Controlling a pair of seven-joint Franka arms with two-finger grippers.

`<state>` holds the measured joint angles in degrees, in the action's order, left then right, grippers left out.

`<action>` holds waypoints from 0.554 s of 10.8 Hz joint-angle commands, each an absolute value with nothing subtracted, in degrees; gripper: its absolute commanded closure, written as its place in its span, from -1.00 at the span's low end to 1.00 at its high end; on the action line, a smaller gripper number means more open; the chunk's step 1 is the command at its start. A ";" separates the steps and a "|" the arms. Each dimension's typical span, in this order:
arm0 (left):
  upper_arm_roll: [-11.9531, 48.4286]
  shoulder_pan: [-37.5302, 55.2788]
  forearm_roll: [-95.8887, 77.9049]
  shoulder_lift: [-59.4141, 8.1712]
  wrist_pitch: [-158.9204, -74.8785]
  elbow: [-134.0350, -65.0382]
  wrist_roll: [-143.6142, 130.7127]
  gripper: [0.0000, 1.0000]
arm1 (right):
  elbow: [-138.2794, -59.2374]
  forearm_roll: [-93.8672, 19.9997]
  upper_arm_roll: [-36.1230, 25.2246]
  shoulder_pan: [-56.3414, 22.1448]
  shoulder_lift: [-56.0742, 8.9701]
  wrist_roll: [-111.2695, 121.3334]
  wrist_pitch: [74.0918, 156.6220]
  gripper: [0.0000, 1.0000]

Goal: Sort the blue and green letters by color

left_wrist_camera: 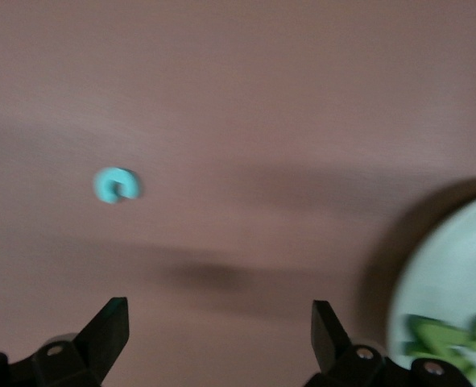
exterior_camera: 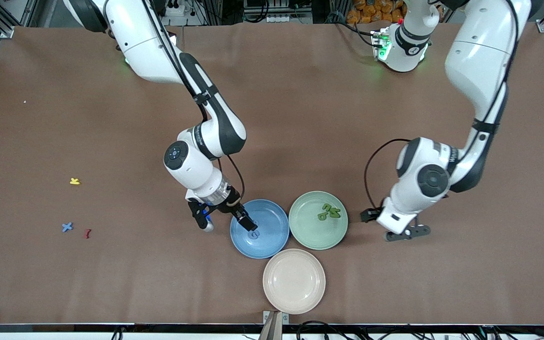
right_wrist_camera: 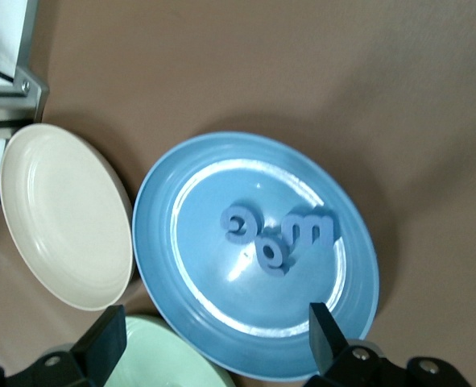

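Front view first: we see our right gripper (exterior_camera: 227, 221) over the edge of the blue plate (exterior_camera: 272, 243), with its jaws spread wide and nothing between them. From the right wrist view we count three blue letters (right_wrist_camera: 278, 235) lying in a bunch in the middle of that plate. Three green letters (exterior_camera: 329, 212) sit in the green plate (exterior_camera: 317, 236) just beside it. A cream plate (exterior_camera: 294, 281) lies nearer the front camera and has nothing in it. One more blue letter (exterior_camera: 67, 227), shaped like a cross, waits well apart toward the right arm's end of the table, next to a dark red letter (exterior_camera: 87, 233) and near a yellow letter (exterior_camera: 74, 181). Our left gripper (exterior_camera: 406, 233) moves low over the table beside the green plate, jaws spread and holding nothing, and its wrist view shows a small teal piece (left_wrist_camera: 116, 185) on the cloth. We think these letters are very light, thin and a bit stiff, so we should pinch the cross across one narrow arm, low by the table
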<state>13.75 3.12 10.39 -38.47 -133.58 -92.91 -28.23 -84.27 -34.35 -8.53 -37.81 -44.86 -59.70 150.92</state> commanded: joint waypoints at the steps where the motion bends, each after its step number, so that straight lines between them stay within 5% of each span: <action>1: 14.06 -3.50 10.55 -36.74 -133.07 -95.80 -16.11 -1.00 | -86.31 -27.79 -8.35 -34.12 -43.16 -59.68 146.63 -1.00; 6: 9.32 -5.45 10.72 -36.21 -133.07 -95.80 -11.77 -1.00 | -94.81 -25.58 -8.35 -26.03 -35.88 -38.45 137.20 -1.00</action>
<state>10.62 -5.33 10.39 -38.35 -133.57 -94.41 -12.52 -86.59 -26.61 -9.15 -29.25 -42.37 -46.91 137.93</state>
